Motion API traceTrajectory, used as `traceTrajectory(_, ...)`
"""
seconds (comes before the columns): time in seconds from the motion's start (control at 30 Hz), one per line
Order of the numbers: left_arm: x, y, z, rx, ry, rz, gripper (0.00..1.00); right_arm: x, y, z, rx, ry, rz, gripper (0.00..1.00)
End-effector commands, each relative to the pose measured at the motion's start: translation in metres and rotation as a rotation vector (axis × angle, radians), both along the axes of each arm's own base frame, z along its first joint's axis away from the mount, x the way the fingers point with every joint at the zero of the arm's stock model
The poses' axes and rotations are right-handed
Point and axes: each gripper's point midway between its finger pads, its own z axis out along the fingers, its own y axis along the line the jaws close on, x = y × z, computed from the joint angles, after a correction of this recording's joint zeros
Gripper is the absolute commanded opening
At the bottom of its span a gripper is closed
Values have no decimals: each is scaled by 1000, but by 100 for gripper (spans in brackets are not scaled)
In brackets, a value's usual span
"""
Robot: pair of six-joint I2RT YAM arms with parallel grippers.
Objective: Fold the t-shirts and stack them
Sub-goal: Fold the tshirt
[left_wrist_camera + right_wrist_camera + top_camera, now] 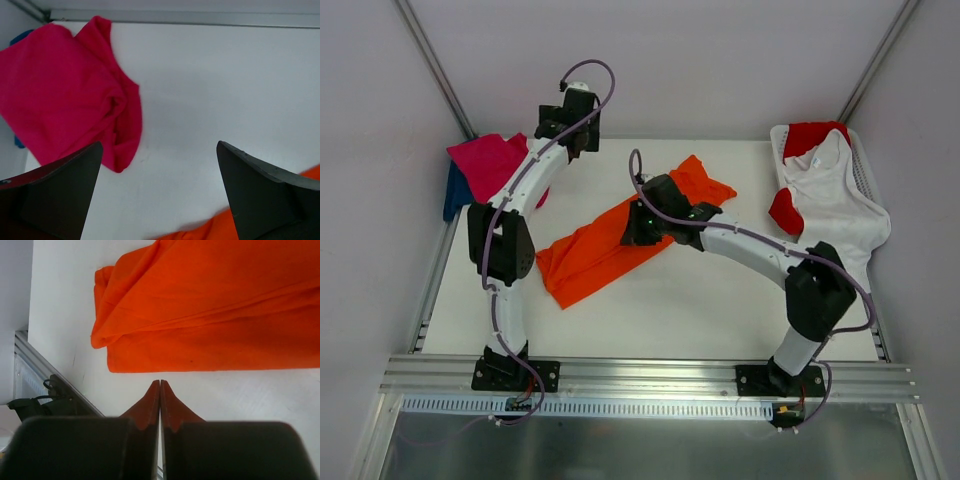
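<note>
The bright orange t-shirt [595, 255] lies folded into a long strip, running diagonally across the middle of the table. It fills the top of the right wrist view [210, 305], and a corner of it shows in the left wrist view [215, 227]. My right gripper [638, 228] is shut and empty. It hovers over the strip's middle, and its tips [160, 382] sit just off the shirt's edge. My left gripper [580, 140] is open and empty at the back of the table [159, 145]. It is next to the magenta-pink t-shirt [490, 162], which also shows in the left wrist view [60, 90].
A dark blue t-shirt [454, 195] lies under the pink one at the back left corner. A white plastic basket [863, 158] at the back right holds a white t-shirt [835, 195] and a red one [815, 135]. An aluminium rail [650, 375] runs along the near edge.
</note>
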Motion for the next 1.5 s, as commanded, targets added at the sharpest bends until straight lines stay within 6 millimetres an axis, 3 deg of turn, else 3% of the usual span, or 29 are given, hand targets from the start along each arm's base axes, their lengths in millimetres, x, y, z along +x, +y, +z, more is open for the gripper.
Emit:
traceTrajectory(0.0,-17,43,-5,37,22,130,99,-14,50,27,123,7,92,1)
traceTrajectory(0.13,-26,55,8,-18,-8,171,99,-40,81,-6,114,100,150,1)
traceTrajectory(0.3,-38,68,5,-128,-9,218,99,-60,108,-41,144,171,200,1)
traceTrajectory(0.33,-40,68,4,-140,-8,223,99,-63,112,-59,119,196,213,0)
traceTrajectory(0.4,-44,68,1,-148,0,224,99,-62,123,-67,129,206,233,1)
traceTrajectory(0.43,-47,69,-3,-154,9,228,99,-61,125,-86,103,223,237,1)
traceTrajectory(0.47,-49,68,-5,-158,12,229,99,-59,126,-93,94,222,240,0)
traceTrajectory(0.63,-60,68,-10,-182,23,239,99,-45,136,-117,96,185,263,1)
traceTrajectory(0.8,-69,68,-9,-200,22,247,99,-45,126,-136,80,207,261,0)
traceTrajectory(0.87,-70,70,-9,-192,22,251,99,-53,107,-152,43,243,236,0)
traceTrajectory(0.93,-71,71,-12,-184,29,253,99,-56,89,-147,40,243,211,1)
traceTrajectory(0.97,-71,71,-14,-180,32,255,99,-69,65,-166,-16,279,182,0)
traceTrajectory(1.0,-71,71,-14,-182,33,257,99,-70,55,-155,-11,267,165,1)
traceTrajectory(1.03,-71,71,-15,-182,34,258,99,-82,28,-172,-69,293,134,0)
traceTrajectory(1.07,-70,71,-17,-183,36,260,99,-87,15,-175,-90,295,112,0)
traceTrajectory(1.13,-68,69,-18,-191,39,257,99,-92,-13,-167,-135,274,40,0)
traceTrajectory(1.17,-66,68,-20,-192,42,255,99,-103,-37,-178,-187,296,10,0)
traceTrajectory(1.23,-65,65,-21,-206,43,253,99,-108,-68,-173,-268,280,-62,1)
traceTrajectory(1.3,-62,62,-24,-221,51,243,99,-122,-104,-180,-380,306,-111,0)
traceTrajectory(1.4,-60,56,-28,-240,64,228,99,-125,-145,-174,-519,272,-201,0)
traceTrajectory(1.47,-59,53,-29,-249,69,216,99,-131,-162,-168,-561,267,-231,1)
